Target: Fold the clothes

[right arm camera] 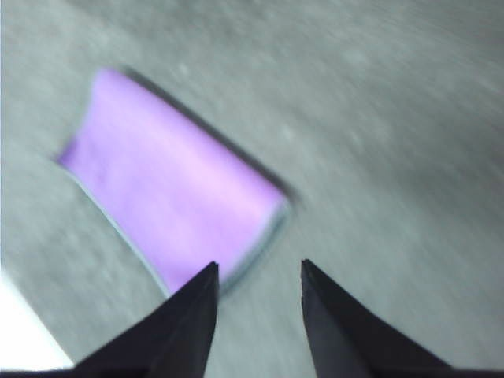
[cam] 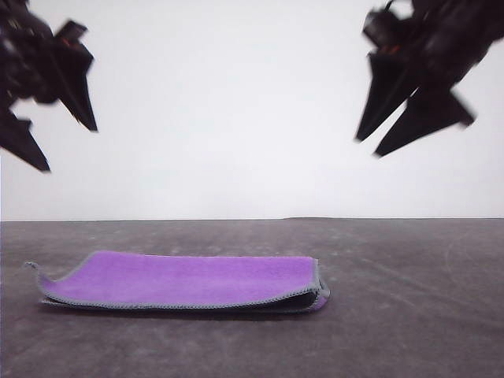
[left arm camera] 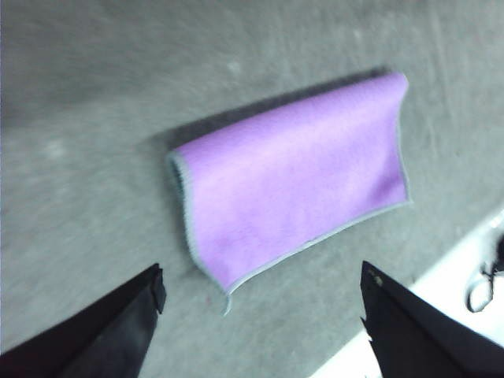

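Folded purple cloth (left arm camera: 295, 185) with grey edging lies flat on the grey counter (left arm camera: 87, 157), beyond the left claw's (left arm camera: 264, 303) wide-spread black fingers (left arm camera: 118, 331)

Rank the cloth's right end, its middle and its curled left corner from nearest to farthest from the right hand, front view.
From the right hand:
1. Cloth's right end, lower left of it.
2. Cloth's middle, further left.
3. Curled left corner, far left.
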